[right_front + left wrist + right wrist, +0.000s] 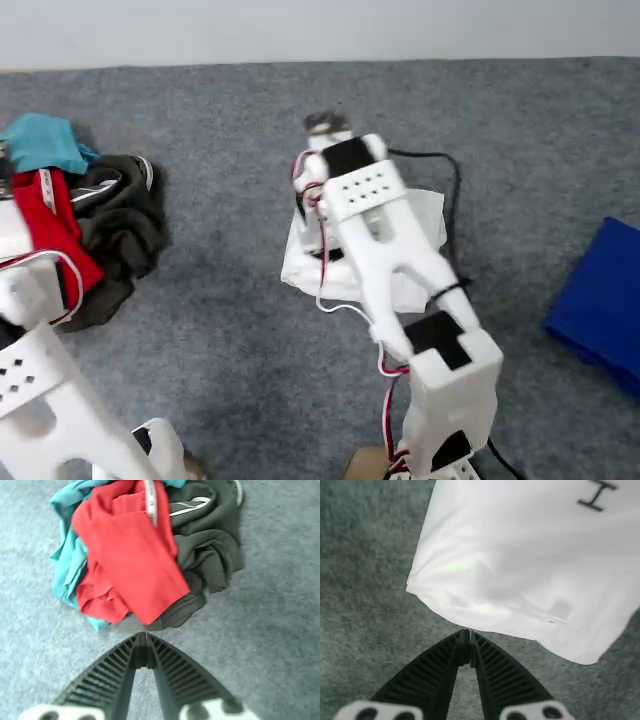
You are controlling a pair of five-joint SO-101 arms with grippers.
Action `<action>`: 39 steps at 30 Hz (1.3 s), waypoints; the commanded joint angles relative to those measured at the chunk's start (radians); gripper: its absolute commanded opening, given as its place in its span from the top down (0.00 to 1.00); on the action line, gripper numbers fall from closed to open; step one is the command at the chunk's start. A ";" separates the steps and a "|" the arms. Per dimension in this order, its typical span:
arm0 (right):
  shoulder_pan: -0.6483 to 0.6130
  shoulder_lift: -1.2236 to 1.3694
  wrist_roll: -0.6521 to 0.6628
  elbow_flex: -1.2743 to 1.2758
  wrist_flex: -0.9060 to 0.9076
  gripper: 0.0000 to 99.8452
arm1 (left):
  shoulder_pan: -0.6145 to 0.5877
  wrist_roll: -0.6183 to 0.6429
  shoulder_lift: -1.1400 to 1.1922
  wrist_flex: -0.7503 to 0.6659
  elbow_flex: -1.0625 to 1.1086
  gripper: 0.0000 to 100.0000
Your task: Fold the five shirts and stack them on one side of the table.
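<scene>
The white shirt (520,565) lies folded into a rough rectangle in the middle of the table (230,330), under the right arm. The right pincer (465,639) is closed tip to tip just at the shirt's near edge, with no cloth visibly caught between its halves. At the table's right edge sits the blue shirt (600,290), which looks already folded. That side is probably where the stack goes.

On the far left is a heap of three: the red shirt (135,565) on top, the teal shirt (65,555) under it, and the dark shirt (210,545) beside them. All three are crumpled and unfolded. The left pincer (145,642) hangs just short of the heap, also closed and empty.

The step in hand seems to be the white shirt — either its last fold or its move across to the blue one. Either way, the right pincer must first open, then close on the shirt's edge, gripping all the layers so the fold does not fall apart when the shirt is dragged or lifted. The heap on the left waits for later.
</scene>
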 commanded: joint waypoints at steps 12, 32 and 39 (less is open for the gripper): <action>-0.058 0.082 -0.095 -0.006 -0.119 0.99 | -0.112 -0.009 -0.021 -0.002 0.067 1.00; -0.054 0.113 -0.034 -0.009 -0.050 0.99 | -0.109 -0.009 -0.020 -0.072 0.070 1.00; -0.056 0.035 -0.023 -0.006 -0.200 0.99 | -0.107 -0.008 -0.020 -0.080 0.082 1.00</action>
